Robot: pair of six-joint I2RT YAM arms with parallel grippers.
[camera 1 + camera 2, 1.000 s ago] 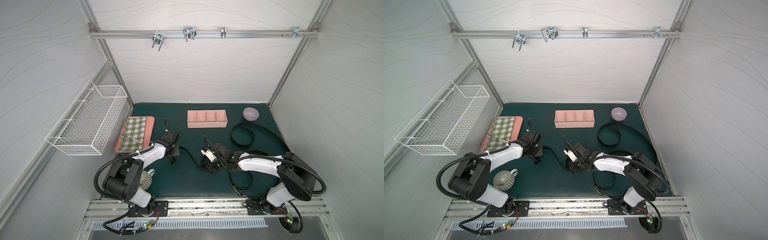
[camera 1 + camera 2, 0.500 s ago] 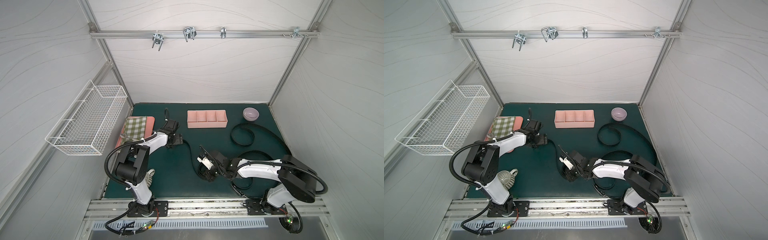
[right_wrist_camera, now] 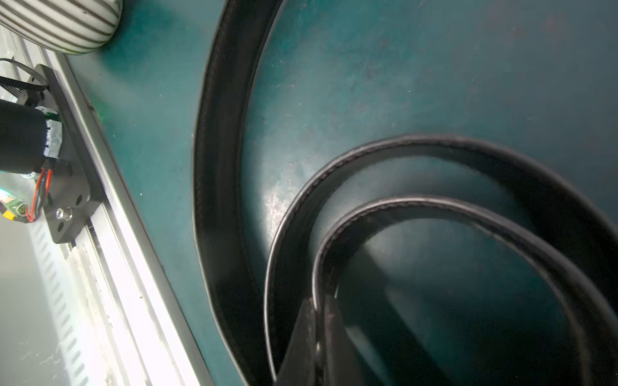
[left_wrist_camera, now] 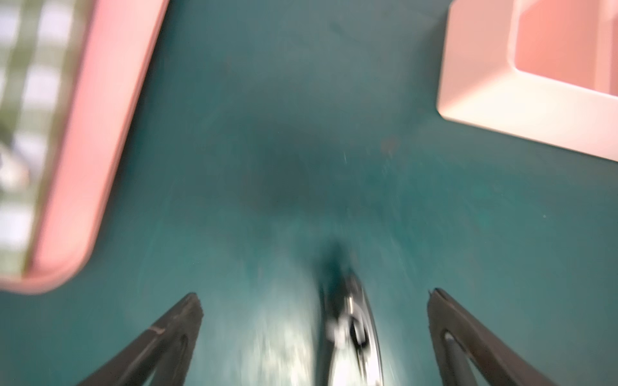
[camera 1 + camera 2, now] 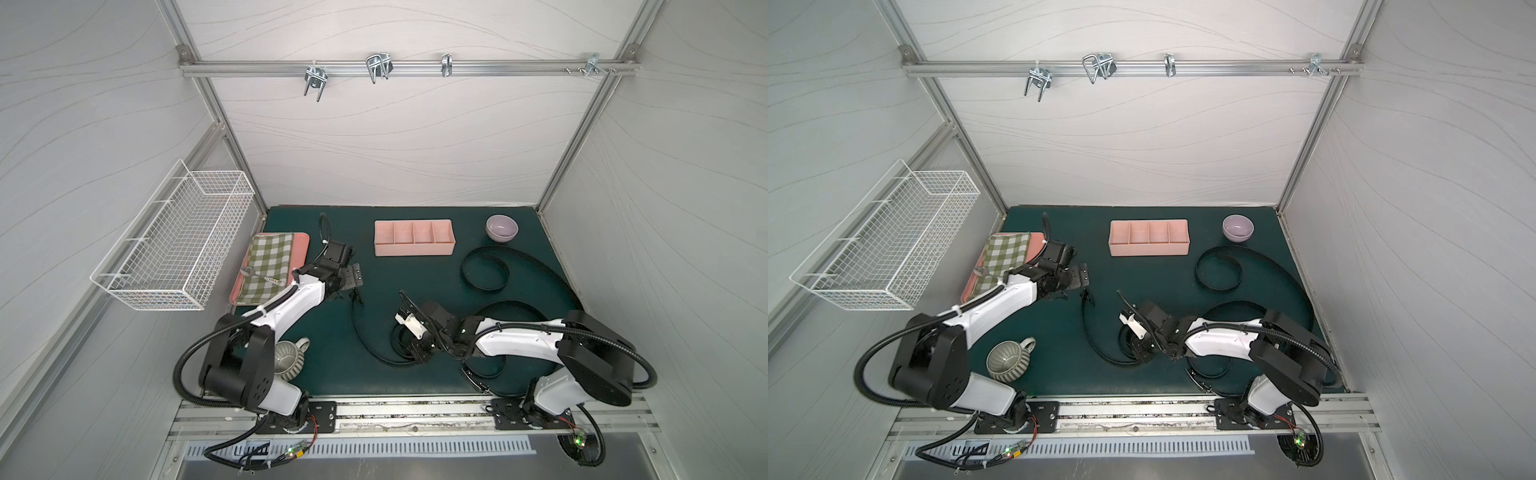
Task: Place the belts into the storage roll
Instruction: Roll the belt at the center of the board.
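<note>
Glossy black belt (image 3: 220,167) curls on green mat (image 3: 401,83).

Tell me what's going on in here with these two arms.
The right gripper is shut on a black belt that lies partly coiled in the middle of the mat. The left gripper is open, with that belt's buckle end between its fingers, ungripped. The pink storage roll at the back is empty. A looped belt and a third belt lie loose.
</note>
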